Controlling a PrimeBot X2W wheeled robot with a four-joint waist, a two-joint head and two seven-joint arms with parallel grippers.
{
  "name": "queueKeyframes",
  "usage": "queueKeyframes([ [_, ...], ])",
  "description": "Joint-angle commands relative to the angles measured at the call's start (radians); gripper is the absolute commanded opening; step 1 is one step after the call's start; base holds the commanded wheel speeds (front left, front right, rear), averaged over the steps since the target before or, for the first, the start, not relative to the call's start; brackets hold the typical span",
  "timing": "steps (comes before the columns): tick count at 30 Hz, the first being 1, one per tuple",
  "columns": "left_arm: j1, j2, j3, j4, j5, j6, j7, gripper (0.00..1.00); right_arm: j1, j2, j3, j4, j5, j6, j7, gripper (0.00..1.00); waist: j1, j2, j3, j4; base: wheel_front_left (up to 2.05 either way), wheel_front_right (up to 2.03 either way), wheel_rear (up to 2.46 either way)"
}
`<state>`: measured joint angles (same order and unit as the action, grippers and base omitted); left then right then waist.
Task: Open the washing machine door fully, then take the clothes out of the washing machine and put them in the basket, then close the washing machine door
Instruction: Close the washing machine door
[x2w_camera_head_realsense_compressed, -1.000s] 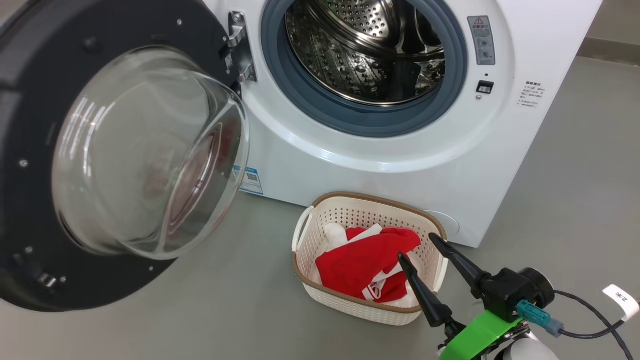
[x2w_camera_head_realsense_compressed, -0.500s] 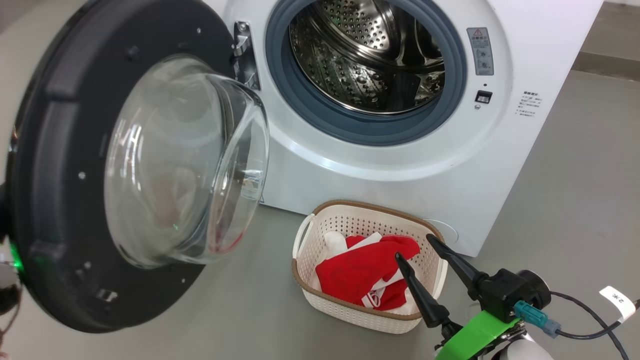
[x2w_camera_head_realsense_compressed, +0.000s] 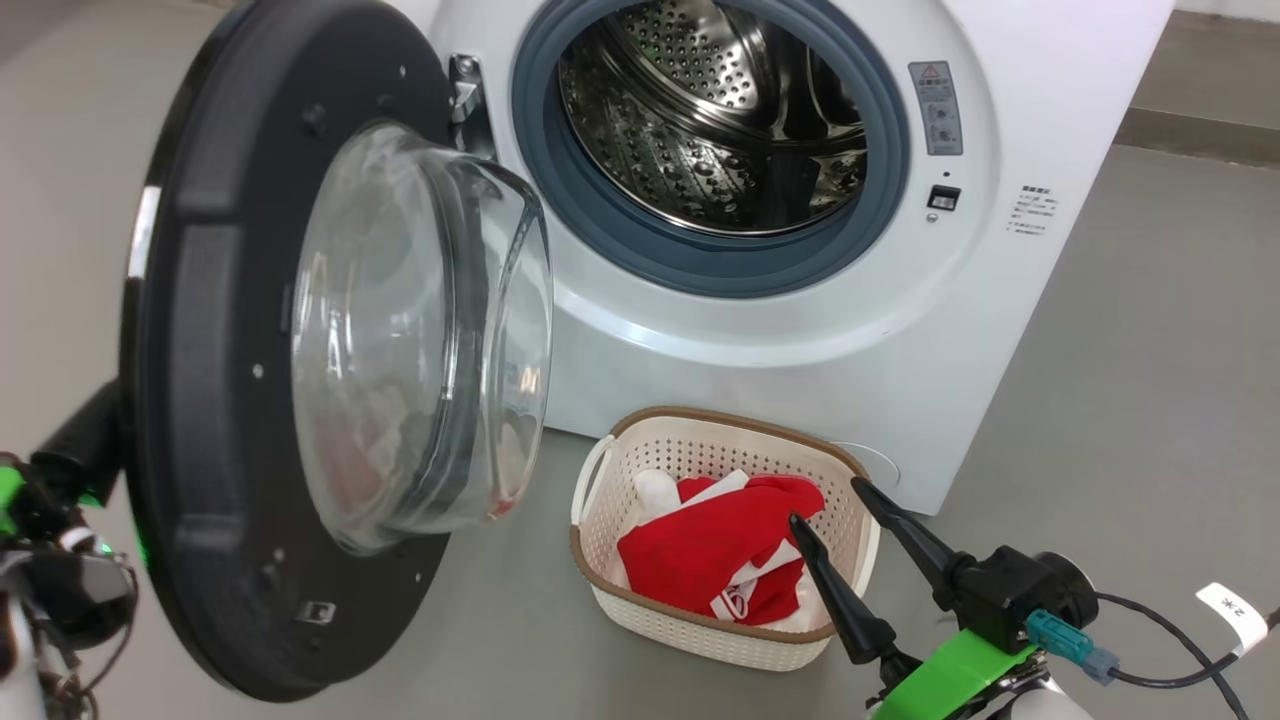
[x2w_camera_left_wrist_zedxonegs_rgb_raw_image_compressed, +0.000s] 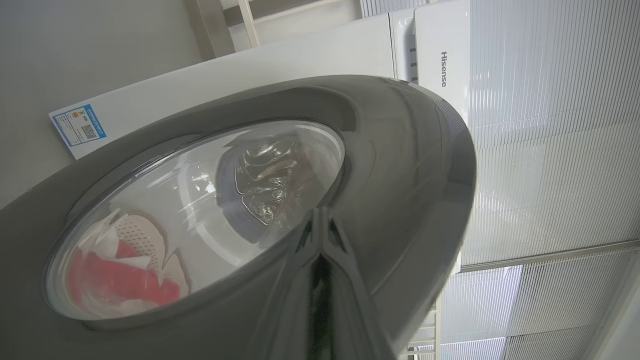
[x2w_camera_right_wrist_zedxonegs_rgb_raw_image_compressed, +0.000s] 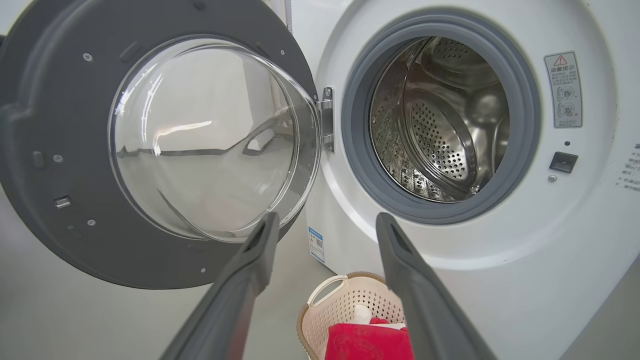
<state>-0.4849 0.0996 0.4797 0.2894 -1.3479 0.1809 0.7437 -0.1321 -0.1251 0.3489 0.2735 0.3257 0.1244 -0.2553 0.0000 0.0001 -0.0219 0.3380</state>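
The washing machine door (x2w_camera_head_realsense_compressed: 200, 300) stands about half open, its glass bowl facing the white washing machine (x2w_camera_head_realsense_compressed: 760, 350). My left gripper (x2w_camera_left_wrist_zedxonegs_rgb_raw_image_compressed: 320, 220) is shut, its joined fingertips against the glossy outer rim of the door (x2w_camera_left_wrist_zedxonegs_rgb_raw_image_compressed: 400, 165). In the head view that arm (x2w_camera_head_realsense_compressed: 60, 520) sits behind the door's lower left edge. The red clothes (x2w_camera_head_realsense_compressed: 720, 550) lie in the basket (x2w_camera_head_realsense_compressed: 700, 415) on the floor before the machine. My right gripper (x2w_camera_head_realsense_compressed: 825, 500) hangs open and empty just above the basket's right side. The steel drum (x2w_camera_head_realsense_compressed: 710, 110) looks bare inside.
Grey floor (x2w_camera_head_realsense_compressed: 1150, 400) spreads to the right of the machine and in front of the basket. A cable with a white tag (x2w_camera_head_realsense_compressed: 1235, 610) trails from my right wrist. White slatted panels (x2w_camera_left_wrist_zedxonegs_rgb_raw_image_compressed: 550, 150) stand behind the door in the left wrist view.
The door has swung toward the machine, its edge now turned more to the camera. My left arm has come into view behind it. The right gripper has held still.
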Motion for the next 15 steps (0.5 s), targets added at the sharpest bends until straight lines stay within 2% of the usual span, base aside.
queueKeyframes([
  [1,0.010,0.013,0.003,-0.055,-0.009,0.014,0.016,0.00,-0.011,0.000,0.014,-0.022,0.008,0.006,-0.006,1.00,0.0000,-0.0001,-0.001,-0.006,0.00,0.00,0.00],
  [15,0.071,-0.044,-0.049,-0.172,-0.093,0.083,0.027,0.00,-0.009,0.006,0.012,-0.020,0.006,0.006,-0.006,1.00,0.0000,-0.0001,0.000,-0.044,0.00,0.00,0.00],
])
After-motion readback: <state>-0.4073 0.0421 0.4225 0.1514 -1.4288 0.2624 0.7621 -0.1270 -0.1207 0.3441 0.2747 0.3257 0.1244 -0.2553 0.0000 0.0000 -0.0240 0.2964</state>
